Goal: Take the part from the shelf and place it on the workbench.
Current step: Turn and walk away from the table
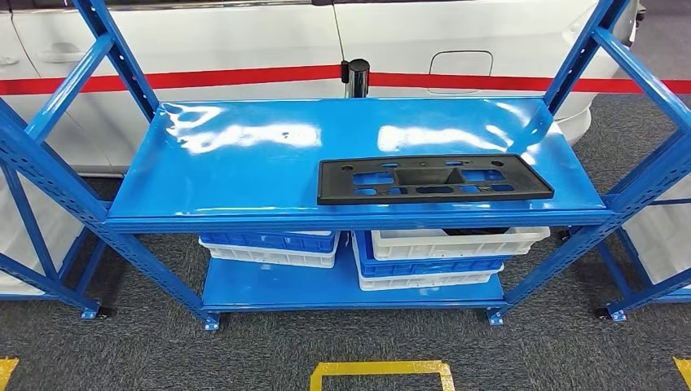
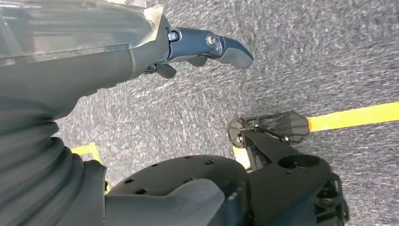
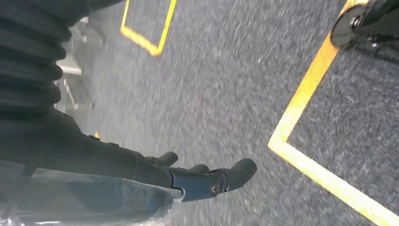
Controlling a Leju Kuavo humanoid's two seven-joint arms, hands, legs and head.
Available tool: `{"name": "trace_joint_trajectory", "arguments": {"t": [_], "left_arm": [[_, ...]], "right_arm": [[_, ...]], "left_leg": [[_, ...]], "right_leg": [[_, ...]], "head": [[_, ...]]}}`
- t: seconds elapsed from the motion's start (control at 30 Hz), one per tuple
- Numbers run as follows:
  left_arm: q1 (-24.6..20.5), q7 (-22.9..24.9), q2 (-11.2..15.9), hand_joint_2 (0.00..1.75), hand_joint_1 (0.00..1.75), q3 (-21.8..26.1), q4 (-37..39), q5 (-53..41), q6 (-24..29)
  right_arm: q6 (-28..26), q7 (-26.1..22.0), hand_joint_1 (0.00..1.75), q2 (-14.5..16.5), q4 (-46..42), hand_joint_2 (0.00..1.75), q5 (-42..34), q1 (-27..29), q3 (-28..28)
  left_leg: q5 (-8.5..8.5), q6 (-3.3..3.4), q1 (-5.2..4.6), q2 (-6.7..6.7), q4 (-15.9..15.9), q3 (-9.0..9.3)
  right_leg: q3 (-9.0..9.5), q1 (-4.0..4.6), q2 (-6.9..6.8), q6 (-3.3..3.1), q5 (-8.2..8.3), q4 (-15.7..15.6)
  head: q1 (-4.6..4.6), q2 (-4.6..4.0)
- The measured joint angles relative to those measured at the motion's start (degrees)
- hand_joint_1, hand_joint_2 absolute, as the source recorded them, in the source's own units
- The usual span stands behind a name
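A flat black plastic part with several cut-outs lies on the top board of the blue shelf, toward its right front. My left hand hangs over grey carpet, fingers stretched out and holding nothing. My right hand also hangs above the carpet, fingers extended and apart, with nothing in it.
Blue and white crates are stacked on the shelf's lower board. A white car behind a red barrier belt stands behind the shelf. Blue frames flank both sides. Yellow floor lines mark the grey carpet in front.
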Motion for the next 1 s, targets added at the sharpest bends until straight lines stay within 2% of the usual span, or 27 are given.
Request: {"name": "trace_joint_trajectory", "arguments": {"t": [0.03, 0.07, 0.67, 0.7, 0.8, 0.83, 0.97, 1.0], "left_arm": [[0.3, 0.2, 0.2, 0.0, 0.0, -0.2, -0.3, 0.7, -0.2], [0.6, 0.3, 0.4, 0.0, 0.0, -0.5, -0.5, 1.4, -0.4], [6.9, 3.1, 4.1, 0.0, 0.0, -5.6, -6.0, 13.5, -3.5], [7.2, 3.3, 4.4, 0.44, 0.0, -5.8, -6.3, 14.2, -3.7], [8.1, 3.7, 4.9, 0.44, 0.0, -6.7, -7.1, 16.3, -4.2], [8.4, 3.9, 5.1, 0.0, 0.0, -6.9, -7.4, 16.9, -4.4], [9.3, 4.3, 5.6, 0.0, 0.0, -7.7, -8.2, 19.0, -4.8], [9.4, 4.4, 5.6, 0.0, 0.0, -7.8, -8.4, 19.2, -4.9]], "right_arm": [[0.3, -0.3, 0.0, -0.1, -0.2, 1.31, -1.9, 0.4, 0.5], [0.5, -0.6, 0.0, -0.2, -0.5, 1.75, -3.8, 0.8, 0.9], [5.3, -5.5, 0.0, -2.1, -5.7, 1.75, -37.9, 8.0, 10.0], [5.6, -5.8, 0.0, -2.2, -6.0, 1.75, -39.8, 8.4, 10.5], [6.4, -6.6, 0.0, -2.5, -6.8, 1.75, -45.5, 9.5, 11.8], [6.6, -6.9, 0.0, -2.6, -7.1, 1.75, -47.3, 9.8, 12.3], [7.5, -7.8, 0.0, -2.8, -7.8, 0.0, -53.3, 10.8, 13.6], [7.6, -7.9, 0.0, -2.9, -8.0, 0.0, -53.9, 10.9, 13.8]], "left_leg": [[-0.01, 0.01, 0.01, 0.0, 0.0, 0.01], [-0.01, 0.01, 0.03, 0.0, 0.0, 0.01], [-0.02, -0.04, 0.3, 0.0, 0.0, 0.03], [-0.02, -0.04, 0.3, 0.0, 0.0, 0.02], [-0.02, -0.04, 0.3, 0.0, 0.0, 0.02], [-0.02, -0.04, 0.3, 0.0, 0.0, 0.02], [-0.07, -0.06, 0.3, 0.0, 0.0, 0.03], [-0.1, -0.08, 0.3, 0.0, 0.0, 0.03]], "right_leg": [[0.0, 0.0, 0.0, 0.02, -0.01, 0.0], [0.01, 0.01, 0.0, 0.02, -0.01, 0.0], [0.0, 0.19, 0.0, -0.02, -0.03, 0.0], [0.0, 0.19, 0.0, -0.02, -0.03, 0.0], [0.0, 0.19, 0.0, -0.02, -0.03, 0.0], [0.0, 0.19, 0.0, -0.02, -0.03, 0.0], [-0.23, 0.19, 0.0, -0.02, -0.05, 0.0], [-0.36, 0.19, 0.0, 0.0, -0.08, 0.0]], "head": [[0.0, 0.0], [0.0, 0.0], [-0.01, 0.0], [-0.01, 0.0], [-0.01, 0.0], [-0.01, 0.0], [-0.01, 0.0], [-0.01, 0.0]]}}
